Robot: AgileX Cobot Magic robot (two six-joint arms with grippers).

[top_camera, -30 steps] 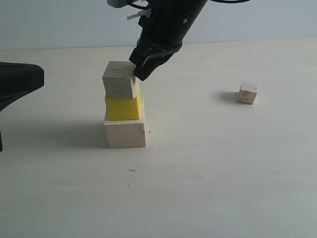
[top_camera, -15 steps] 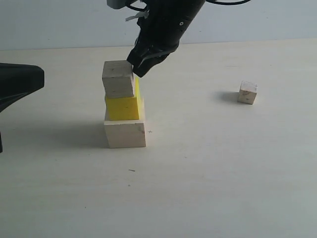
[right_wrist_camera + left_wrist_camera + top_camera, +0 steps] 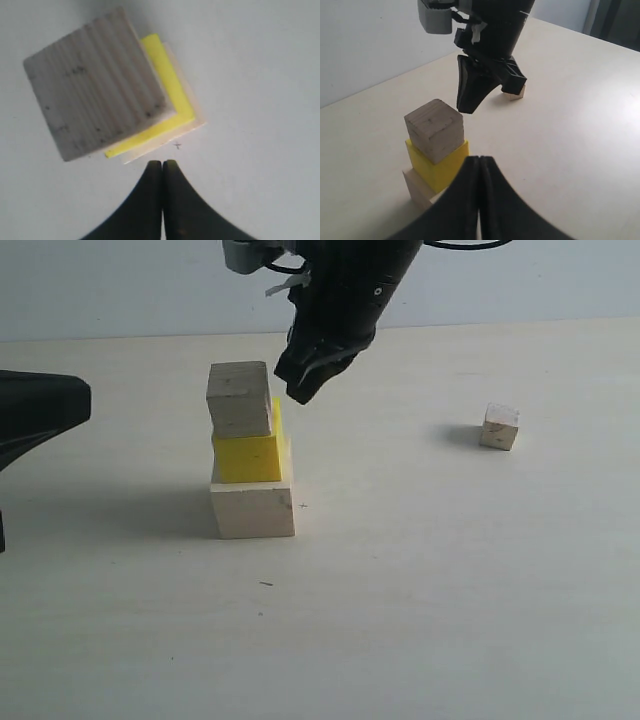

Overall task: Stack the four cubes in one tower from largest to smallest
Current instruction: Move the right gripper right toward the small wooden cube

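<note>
We saw the right gripper (image 3: 301, 390) with fingers pressed together, empty, hanging just beside the medium cube (image 3: 240, 398) without touching it. The left gripper (image 3: 480, 160) was likewise closed on nothing. The medium cube sat off-centre on the yellow cube (image 3: 247, 458), which sat on the large cube (image 3: 253, 508). The small cube (image 3: 499, 426) lay well apart on the open pale table (image 3: 420, 580). Four cubes, two grippers.
</note>
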